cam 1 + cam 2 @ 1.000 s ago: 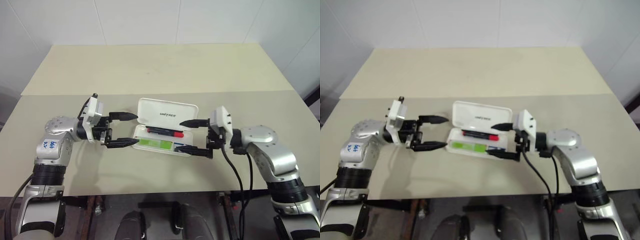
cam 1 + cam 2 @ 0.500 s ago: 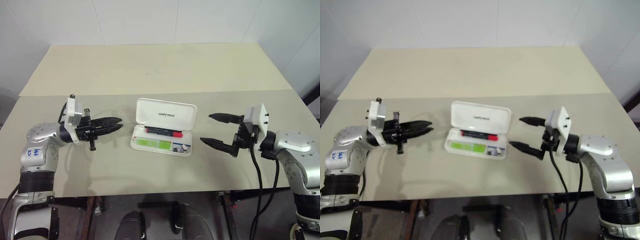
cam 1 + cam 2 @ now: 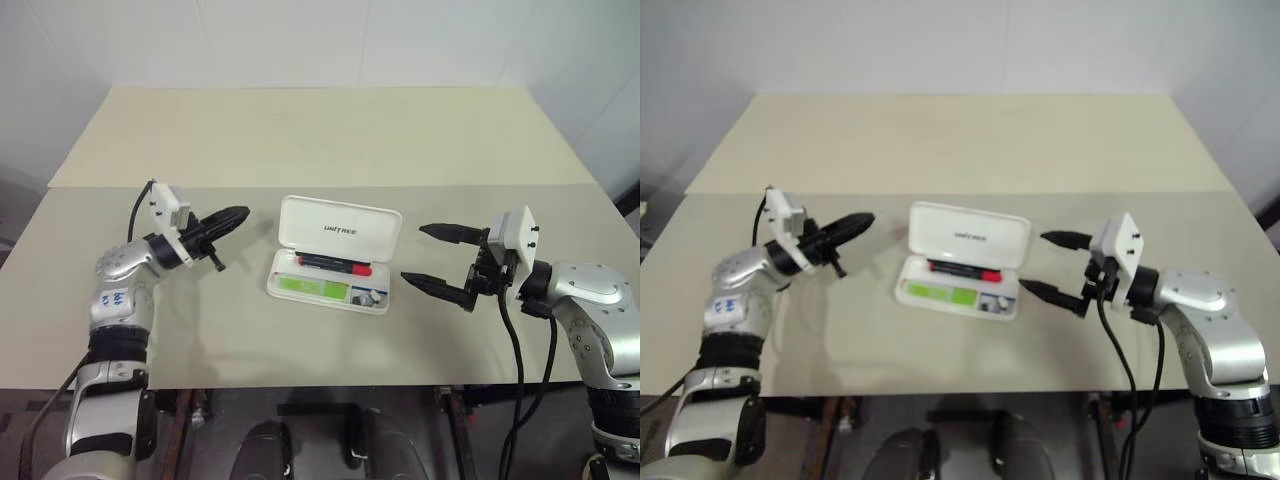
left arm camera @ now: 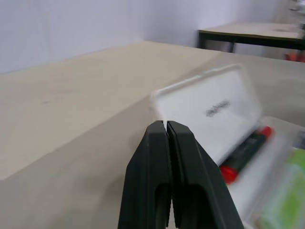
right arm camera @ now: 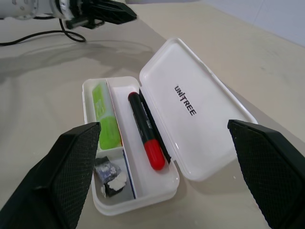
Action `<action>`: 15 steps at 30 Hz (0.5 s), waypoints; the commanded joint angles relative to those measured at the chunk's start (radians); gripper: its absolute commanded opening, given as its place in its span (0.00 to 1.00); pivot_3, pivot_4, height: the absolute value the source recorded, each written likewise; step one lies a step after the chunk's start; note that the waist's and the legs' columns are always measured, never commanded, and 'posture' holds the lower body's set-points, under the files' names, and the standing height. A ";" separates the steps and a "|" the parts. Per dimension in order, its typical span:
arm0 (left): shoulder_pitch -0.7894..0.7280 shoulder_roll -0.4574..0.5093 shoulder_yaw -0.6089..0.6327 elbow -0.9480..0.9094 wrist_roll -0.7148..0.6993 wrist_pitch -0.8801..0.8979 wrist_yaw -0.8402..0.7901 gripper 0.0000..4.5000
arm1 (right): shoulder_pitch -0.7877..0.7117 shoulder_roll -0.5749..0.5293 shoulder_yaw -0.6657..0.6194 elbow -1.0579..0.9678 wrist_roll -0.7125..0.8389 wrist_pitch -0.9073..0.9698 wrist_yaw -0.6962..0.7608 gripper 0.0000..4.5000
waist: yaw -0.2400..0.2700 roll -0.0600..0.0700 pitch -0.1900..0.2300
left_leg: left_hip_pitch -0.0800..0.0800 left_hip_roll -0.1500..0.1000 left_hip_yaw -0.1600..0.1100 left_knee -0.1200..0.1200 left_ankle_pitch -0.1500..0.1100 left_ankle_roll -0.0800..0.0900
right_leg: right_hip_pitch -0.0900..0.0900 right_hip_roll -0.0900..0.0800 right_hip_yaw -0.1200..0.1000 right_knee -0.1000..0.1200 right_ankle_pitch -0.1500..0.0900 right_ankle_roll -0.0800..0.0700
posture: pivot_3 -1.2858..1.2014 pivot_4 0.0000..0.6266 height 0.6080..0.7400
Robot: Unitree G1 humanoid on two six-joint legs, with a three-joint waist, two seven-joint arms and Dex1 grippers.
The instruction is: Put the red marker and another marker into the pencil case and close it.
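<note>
A: Head view: pencil case (image 3: 335,255) lies open mid-frame on the bench (image 3: 300,130); left claw (image 3: 228,218) clenched empty at its left, right claw (image 3: 432,258) spread wide at right.

B: Right wrist view adds the compartments: red marker (image 5: 145,130) by the hinge, lime-green marker (image 5: 106,121) beside it.

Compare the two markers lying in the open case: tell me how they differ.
The red marker is long and slim with a black barrel and red cap; the green marker is stubbier and lime green all over. The red marker lies in the compartment next to the raised lid; the green marker lies in the compartment farther from the lid, across a divider. Both lie flat, lengthwise, inside the pencil case, touched by neither gripper.
</note>
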State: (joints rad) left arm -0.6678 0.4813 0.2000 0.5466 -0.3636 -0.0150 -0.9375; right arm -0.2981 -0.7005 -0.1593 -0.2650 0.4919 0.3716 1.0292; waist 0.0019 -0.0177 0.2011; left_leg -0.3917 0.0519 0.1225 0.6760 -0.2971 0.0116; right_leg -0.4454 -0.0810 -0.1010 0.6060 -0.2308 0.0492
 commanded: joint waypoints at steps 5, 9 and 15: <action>-0.121 -0.058 -0.056 0.167 0.101 -0.024 0.115 0.01 | -0.001 -0.009 -0.002 -0.054 0.014 -0.001 -0.026 1.00 | 0.005 0.000 0.000 | 0.000 -0.001 0.000 0.000 0.000 0.001 | 0.000 0.000 0.000 -0.001 0.001 0.001 | 0.52 0.24 1.00; -0.196 -0.103 -0.083 0.261 0.128 -0.042 0.112 0.01 | 0.003 -0.006 0.001 -0.072 0.017 0.006 -0.041 1.00 | 0.007 -0.001 0.000 | -0.001 -0.001 0.000 0.000 0.000 0.001 | 0.000 0.000 -0.001 -0.001 0.001 0.001 | 0.52 0.24 1.00; -0.265 -0.150 -0.094 0.334 0.118 -0.091 0.027 0.01 | 0.011 -0.002 0.005 -0.090 0.020 0.014 -0.058 1.00 | 0.010 -0.001 0.000 | -0.001 -0.002 0.000 0.000 0.000 0.001 | 0.000 0.001 -0.001 -0.002 0.001 0.001 | 0.52 0.24 1.00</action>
State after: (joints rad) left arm -0.9026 0.3335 0.1004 0.8783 -0.2340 -0.0742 -0.8757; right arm -0.2913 -0.7002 -0.1473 -0.3150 0.4960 0.3913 0.9823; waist 0.0115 -0.0183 0.2013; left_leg -0.3931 0.0494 0.1228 0.6759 -0.2975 0.0122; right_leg -0.4454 -0.0798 -0.1018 0.6034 -0.2302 0.0502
